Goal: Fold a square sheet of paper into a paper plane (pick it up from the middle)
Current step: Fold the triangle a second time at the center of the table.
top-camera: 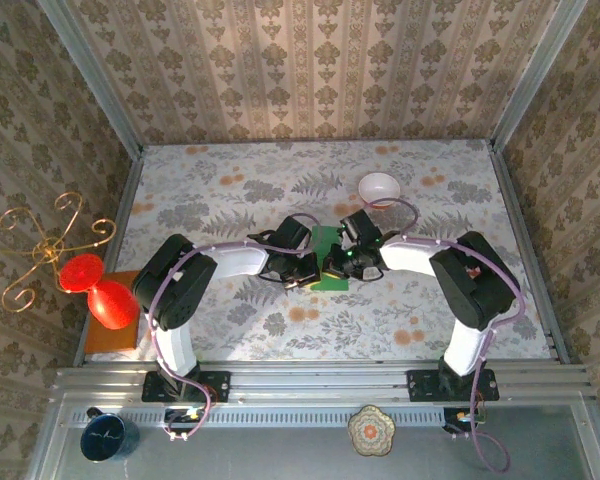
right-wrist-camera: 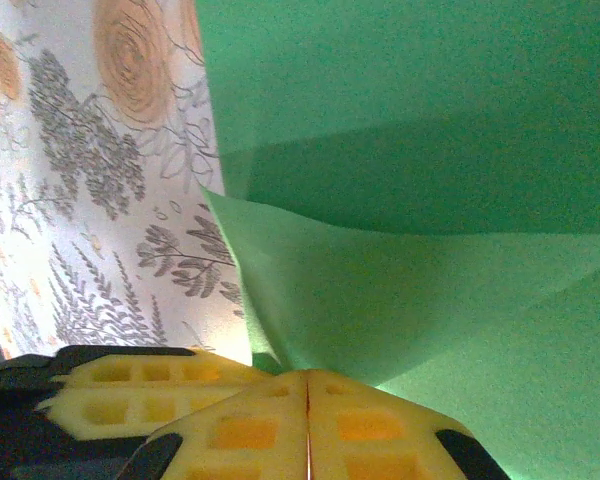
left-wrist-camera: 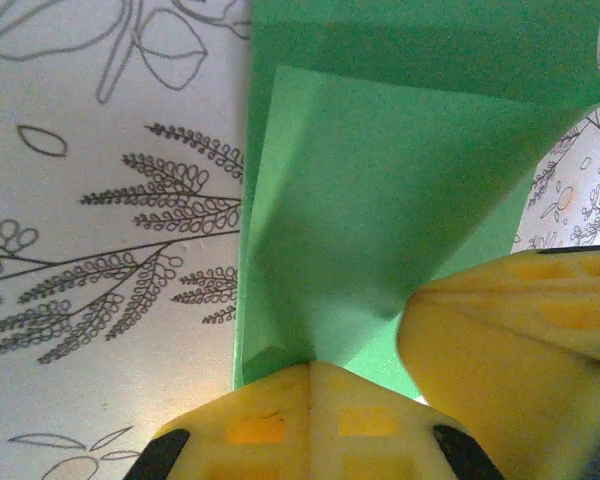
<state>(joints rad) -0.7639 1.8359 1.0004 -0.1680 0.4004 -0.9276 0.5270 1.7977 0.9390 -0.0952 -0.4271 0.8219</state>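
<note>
Two grippers meet at the middle of the flower-printed table (top-camera: 220, 200), both low over the square sheet of paper (top-camera: 327, 243), which lies there with folds in it. From above, the left gripper (top-camera: 305, 278) comes in from 9 o'clock of the sheet and the right gripper (top-camera: 340, 265) from 3 o'clock, their heads almost touching over the green.

From the left wrist, that gripper's yellow fingertips (left-wrist-camera: 270, 430) are pressed together with no gap. A raised flap of the paper runs down into the seam between them, pinched at its near edge. The flap lifts off the layer beneath, which lies flat toward 12 o'clock. The other arm's yellow finger (left-wrist-camera: 520, 340) sits at 4 o'clock of that view, against the same flap.

From the right wrist the grip looks alike: yellow pads (right-wrist-camera: 370, 430) almost closed, a pale green flap rising out of the seam, a darker flat layer behind it at 12 o'clock — and the left arm's finger (right-wrist-camera: 120, 395) just beside at 8 o'clock.

A white bowl (top-camera: 379, 187) stands at 1 o'clock of the sheet, apart from it. Toward 8 o'clock, at the table's left edge, a red hourglass-shaped object (top-camera: 102, 290) overlaps an orange board (top-camera: 115, 335) — beside a gold curled wire stand (top-camera: 40, 250).
</note>
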